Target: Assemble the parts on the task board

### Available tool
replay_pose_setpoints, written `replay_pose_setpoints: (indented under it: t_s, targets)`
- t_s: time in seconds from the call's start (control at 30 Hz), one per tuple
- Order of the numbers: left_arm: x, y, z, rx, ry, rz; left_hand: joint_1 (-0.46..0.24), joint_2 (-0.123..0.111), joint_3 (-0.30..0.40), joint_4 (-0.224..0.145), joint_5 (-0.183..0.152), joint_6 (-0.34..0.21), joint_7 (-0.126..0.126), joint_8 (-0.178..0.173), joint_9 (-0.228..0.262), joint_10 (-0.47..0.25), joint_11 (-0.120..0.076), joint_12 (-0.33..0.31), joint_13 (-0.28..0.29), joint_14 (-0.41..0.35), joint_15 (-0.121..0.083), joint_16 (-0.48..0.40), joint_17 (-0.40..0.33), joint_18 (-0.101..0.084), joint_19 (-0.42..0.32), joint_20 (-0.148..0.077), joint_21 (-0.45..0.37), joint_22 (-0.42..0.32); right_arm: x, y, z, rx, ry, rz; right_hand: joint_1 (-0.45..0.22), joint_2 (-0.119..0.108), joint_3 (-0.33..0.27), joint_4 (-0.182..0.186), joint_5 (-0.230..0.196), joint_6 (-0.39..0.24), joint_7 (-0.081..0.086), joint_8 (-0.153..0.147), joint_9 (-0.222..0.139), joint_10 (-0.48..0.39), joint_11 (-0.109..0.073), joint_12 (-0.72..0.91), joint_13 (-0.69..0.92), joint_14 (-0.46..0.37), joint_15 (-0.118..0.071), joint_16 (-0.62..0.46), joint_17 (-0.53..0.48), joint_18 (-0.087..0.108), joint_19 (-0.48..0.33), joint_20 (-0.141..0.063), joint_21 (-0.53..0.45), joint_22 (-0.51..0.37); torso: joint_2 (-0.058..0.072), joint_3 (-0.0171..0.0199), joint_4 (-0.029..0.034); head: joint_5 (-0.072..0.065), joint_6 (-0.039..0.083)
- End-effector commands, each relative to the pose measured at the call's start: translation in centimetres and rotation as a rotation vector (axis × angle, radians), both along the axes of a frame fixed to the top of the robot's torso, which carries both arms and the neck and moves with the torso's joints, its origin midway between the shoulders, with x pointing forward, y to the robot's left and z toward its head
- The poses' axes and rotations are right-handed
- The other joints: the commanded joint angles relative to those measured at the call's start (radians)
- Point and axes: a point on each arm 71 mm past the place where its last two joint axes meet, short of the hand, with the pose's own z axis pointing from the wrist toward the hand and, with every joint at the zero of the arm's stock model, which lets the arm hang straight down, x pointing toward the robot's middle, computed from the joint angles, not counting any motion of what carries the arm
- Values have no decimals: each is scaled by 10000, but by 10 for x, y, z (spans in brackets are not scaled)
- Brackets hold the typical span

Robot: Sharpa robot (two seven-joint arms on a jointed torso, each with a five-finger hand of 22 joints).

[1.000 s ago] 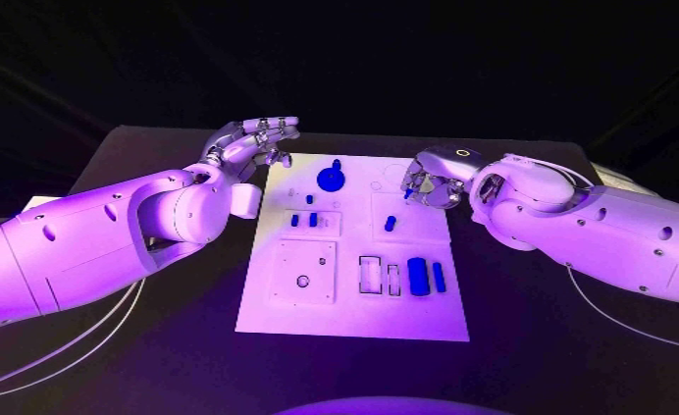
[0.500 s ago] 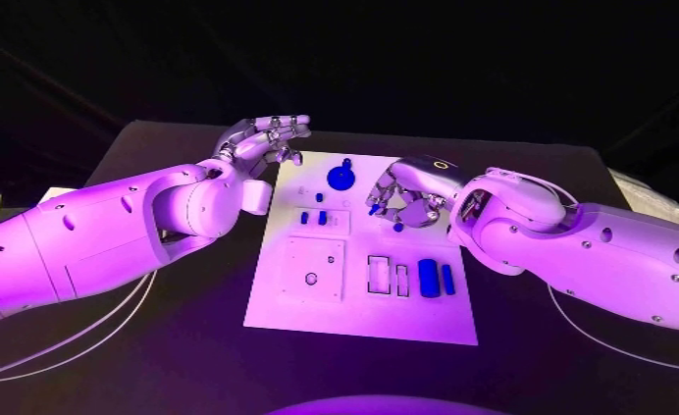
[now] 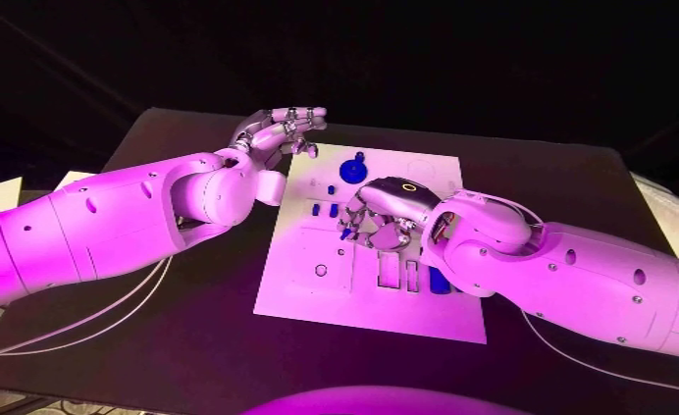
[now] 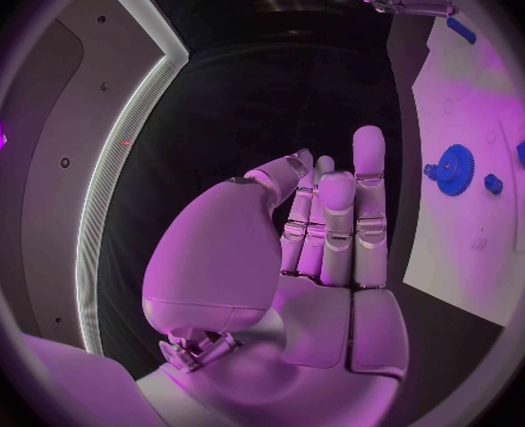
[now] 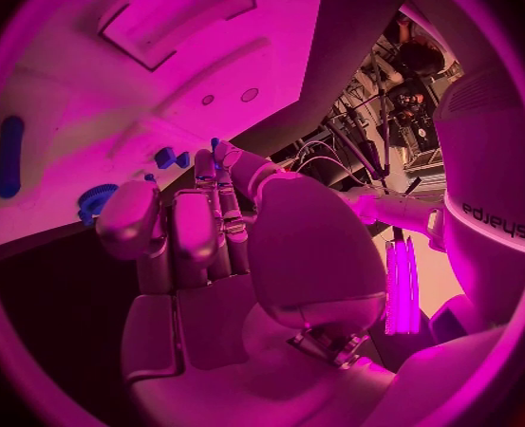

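The white task board (image 3: 314, 287) lies in the middle of the black table. A blue gear (image 3: 351, 172) sits near its far edge, also seen as the blue gear (image 4: 455, 171) and the gear (image 5: 96, 199). Two short blue pegs (image 3: 324, 210) stand in the board's left block. My right hand (image 3: 380, 214) hovers high over the board's middle and pinches a small blue peg (image 3: 345, 234), whose tip (image 5: 215, 145) pokes out between the fingertips. My left hand (image 3: 288, 128) floats beyond the board's far left corner, fingers straight and holding nothing (image 4: 333, 228).
Long blue bars (image 3: 436, 280) lie in slots near the board's right front, partly behind my right forearm (image 3: 566, 263); one blue bar (image 5: 9, 157) shows on the board. A recessed square plate (image 3: 323, 268) fills the board's near left. Black table (image 3: 170, 337) surrounds the board.
My right hand has carried the small blue peg from the board's far right side leftward and nearer, up over its middle. The left hand has hardly moved; the camera has shifted.
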Motion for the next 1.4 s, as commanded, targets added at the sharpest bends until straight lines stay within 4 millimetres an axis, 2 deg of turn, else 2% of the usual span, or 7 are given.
replay_pose_setpoints:
  t_s: [0.03, 0.13, 0.33, 0.5, 0.83, 1.4]
  targets:
    - [-1, -4, 1, -152, -34, -252, 122, -7, -2, -63, 12, -40, -3, 49, -14, -88, 6, 39, 14, -60, -7, -69, -9, 125, -57, 20, -68, -14, -3, 4, -10, -502, 56, 260, -28, 104, 39, -24, 49, 5, 32, 9, 158, 38, 19, -69, -10, 372, -59, 28, -17, -6, 25, -23, 4, -16, 4, -1, 12, 55, -57]
    - [-1, -4, 1, -154, -26, -265, 122, -7, -2, -63, 12, -40, -3, 49, -14, -88, 6, 39, 14, -60, -7, -69, -9, 125, -57, 20, -68, -14, -4, 6, -14, -597, 109, 261, -28, 104, 39, -24, 49, 5, 32, 9, 158, 38, 19, -69, -10, 372, -59, 28, -17, -6, 25, -23, 4, -16, 4, 14, -13, 90, -68]
    - [-1, -5, 1, -157, -14, -291, 122, -7, -2, -63, 12, -40, -3, 49, -14, -88, 6, 39, 14, -60, -7, -69, -9, 125, -57, 20, -68, -14, -3, 8, -20, -859, 154, 187, -54, 113, 35, -12, 43, -10, 40, -1, 161, 36, 30, -91, -16, 370, -53, 28, -23, -9, 26, -22, 10, -9, -3, 9, 0, 40, -77]
    - [-1, -5, 1, -153, -4, -299, 126, -11, -7, -72, 11, -51, 4, 50, -17, -102, 13, 48, 11, -73, -4, -81, -39, 123, -55, 21, -76, -18, -4, 10, -22, -990, 215, 258, -84, 116, 24, 3, 35, -16, 44, -6, 166, 37, 36, -108, -21, 371, -47, 41, -12, -9, 26, -20, 12, -8, -3, 25, -4, 54, -83]
    - [-1, -5, 1, -156, 13, -344, 126, -14, -11, -75, 10, -60, 8, 49, -20, -111, 16, 51, 9, -78, -1, -84, -49, 123, -55, 21, -79, -20, 0, 10, -25, -1331, 8, -78, -94, 113, 18, 5, 32, -17, 43, -7, 169, 40, 36, -113, -22, 374, -45, 57, 9, -13, 31, -18, 21, 9, 0, 19, 4, 11, -107]
    - [-1, -5, 0, -158, 56, -403, 125, -16, -14, -78, 10, -70, 12, 48, -22, -122, 21, 54, 7, -89, 2, -95, -71, 121, -56, 22, -84, -22, -3, 16, -27, -1719, 8, 74, -166, 83, -32, 26, 20, -10, 31, -7, 186, 66, 34, -140, -25, 378, -42, 78, 21, -16, 37, -14, 35, 27, 4, 16, -1, 32, -176]
